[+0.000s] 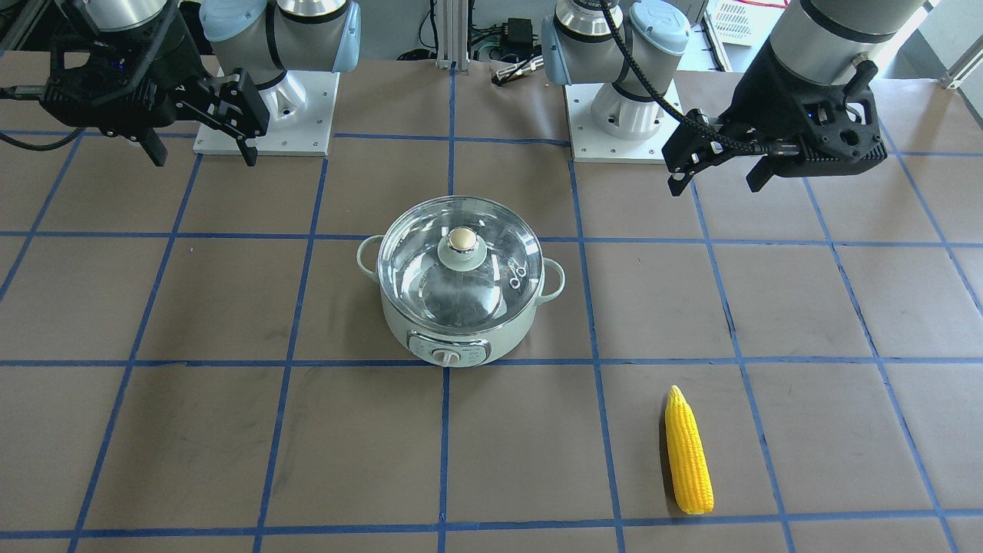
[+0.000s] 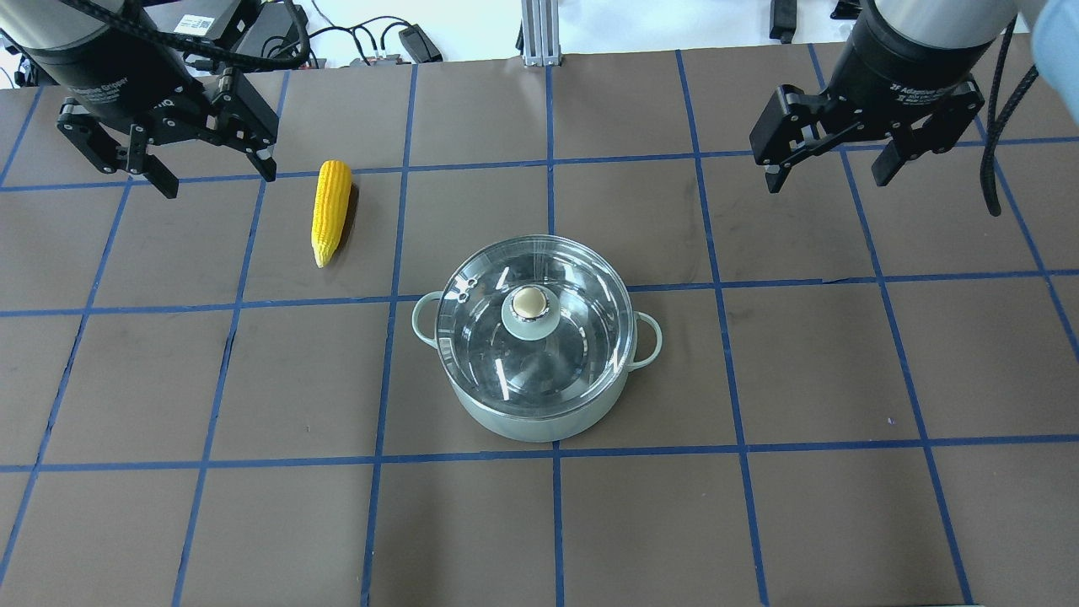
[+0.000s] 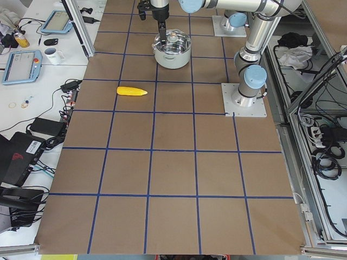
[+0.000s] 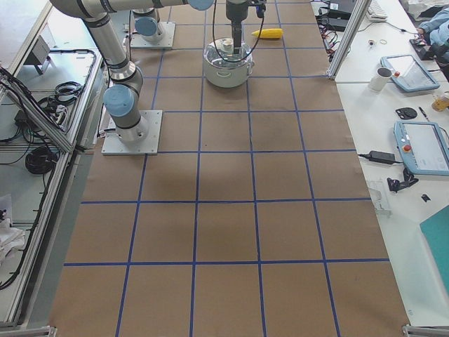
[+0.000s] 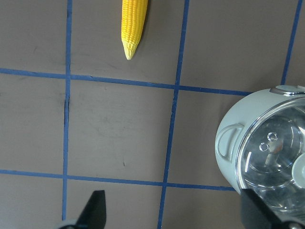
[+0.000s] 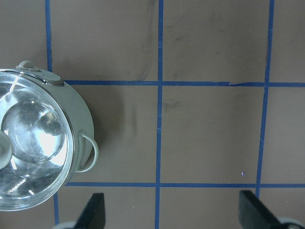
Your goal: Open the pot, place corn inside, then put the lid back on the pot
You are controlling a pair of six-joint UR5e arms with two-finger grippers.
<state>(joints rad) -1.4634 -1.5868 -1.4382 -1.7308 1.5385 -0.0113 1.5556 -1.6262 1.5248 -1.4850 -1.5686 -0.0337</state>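
The pale green pot (image 2: pixel 539 421) stands mid-table with the glass lid (image 2: pixel 582 337) seated on it, its gold-capped knob (image 2: pixel 529 302) at the centre. The pot also shows in the front view (image 1: pixel 453 338), dial facing away from the robot. The yellow corn (image 2: pixel 330 206) lies flat on the far left of the table, tip pointing toward the robot, and also shows in the left wrist view (image 5: pixel 133 24). My left gripper (image 2: pixel 217 181) hangs open and empty above the table just left of the corn. My right gripper (image 2: pixel 828 181) hangs open and empty, far right of the pot.
The table is brown paper with a blue tape grid. The two arm base plates (image 1: pixel 265 115) (image 1: pixel 622 123) sit at the robot's edge. Cables (image 2: pixel 405 38) lie beyond the far edge. Side benches hold tablets and a mug (image 3: pixel 54 54).
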